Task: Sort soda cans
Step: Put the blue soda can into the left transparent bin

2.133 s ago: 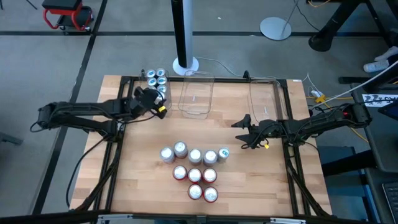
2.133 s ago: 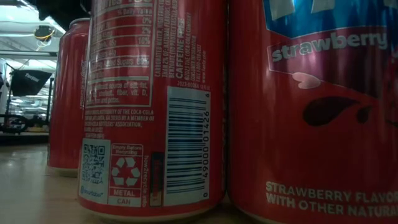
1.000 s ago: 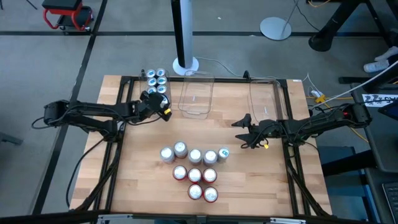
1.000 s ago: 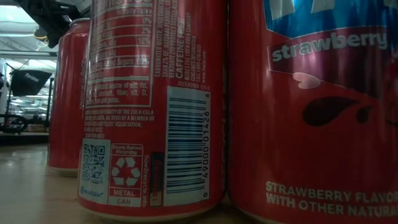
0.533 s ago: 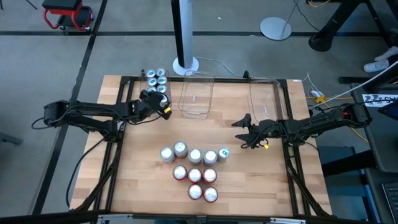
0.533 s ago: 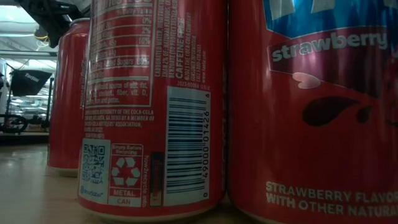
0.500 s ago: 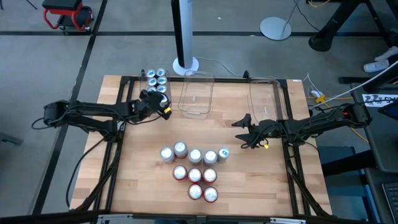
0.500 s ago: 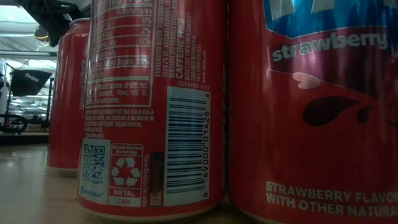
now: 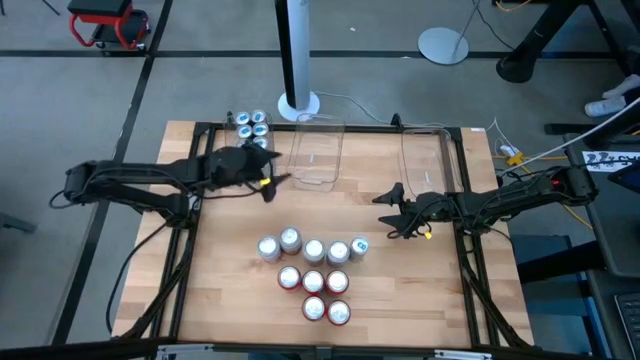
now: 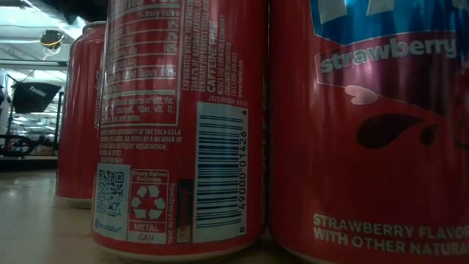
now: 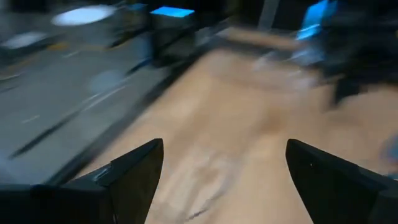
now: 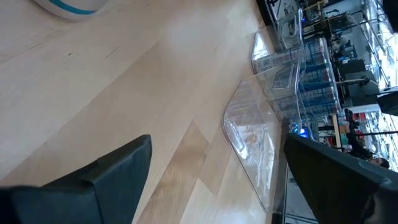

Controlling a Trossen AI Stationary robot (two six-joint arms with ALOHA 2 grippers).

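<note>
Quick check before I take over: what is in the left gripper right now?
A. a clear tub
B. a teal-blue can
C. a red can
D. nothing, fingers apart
D. The left wrist view shows the left gripper with its two fingers spread and only bare table between them; from above it sits near the teal-blue cans at the table's far left corner, holding none of them.

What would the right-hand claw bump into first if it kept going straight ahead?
Probably nothing soon: the open right gripper points across bare wooden table, passing just beside the row of silver-topped soda cans. Depth is hard to judge.
</note>
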